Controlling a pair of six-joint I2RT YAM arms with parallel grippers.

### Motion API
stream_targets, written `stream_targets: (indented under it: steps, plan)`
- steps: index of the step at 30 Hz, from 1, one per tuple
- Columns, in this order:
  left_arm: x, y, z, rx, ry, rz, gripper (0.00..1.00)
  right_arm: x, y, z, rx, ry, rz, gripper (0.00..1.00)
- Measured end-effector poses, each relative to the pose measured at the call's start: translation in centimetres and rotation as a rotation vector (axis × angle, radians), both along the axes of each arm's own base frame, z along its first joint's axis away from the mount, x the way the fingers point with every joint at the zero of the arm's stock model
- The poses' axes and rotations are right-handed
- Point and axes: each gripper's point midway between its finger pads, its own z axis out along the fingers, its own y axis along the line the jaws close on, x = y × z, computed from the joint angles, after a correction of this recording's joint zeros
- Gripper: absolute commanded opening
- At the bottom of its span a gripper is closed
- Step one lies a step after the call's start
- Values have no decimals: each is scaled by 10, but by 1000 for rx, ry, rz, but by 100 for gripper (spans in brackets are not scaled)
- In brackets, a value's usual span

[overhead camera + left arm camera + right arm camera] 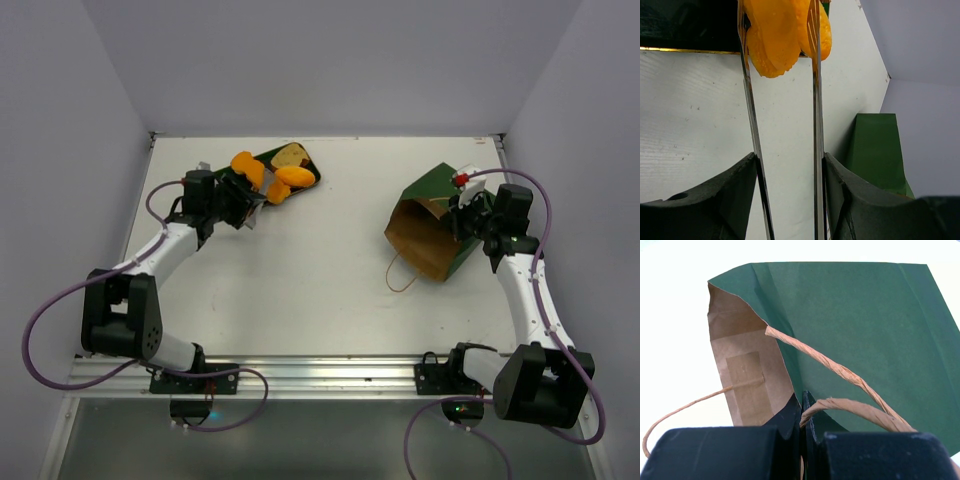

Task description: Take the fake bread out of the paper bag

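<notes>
Top edge cuts off the orange roll [775, 35]; deep inside the paper bag [440, 190] is hidden

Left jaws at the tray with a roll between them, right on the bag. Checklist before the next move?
1. The orange-yellow roll sits between the jaws of the left gripper: ok. Clamped or loose: cannot tell.
2. Roll fully over the dark green tray: cannot tell; in the wrist view it crosses the tray's edge.
3. The right gripper is shut on the rim of the paper bag: ok.
4. Bag mouth open, brown inside showing: ok.
5. More bread inside the bag: cannot tell; none shows in the visible part.
</notes>
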Motion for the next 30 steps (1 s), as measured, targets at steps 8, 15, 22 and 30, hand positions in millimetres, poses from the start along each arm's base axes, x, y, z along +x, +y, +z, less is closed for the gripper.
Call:
stream_targets:
  steps: [8,15,22,30]
  plan:
    - [-1,4,-1,10,-4,-1,57,0,0,0,0,-1,0,0]
    - [-9,9,-10,18,20,0,57,0,0,1,0,-2,0,0]
    - [-11,13,-6,30,7,-8,55,0,0,1,0,-2,0,0]
    - [-23,12,31,49,-100,-56,45,0,0,1,0,-2,0,0]
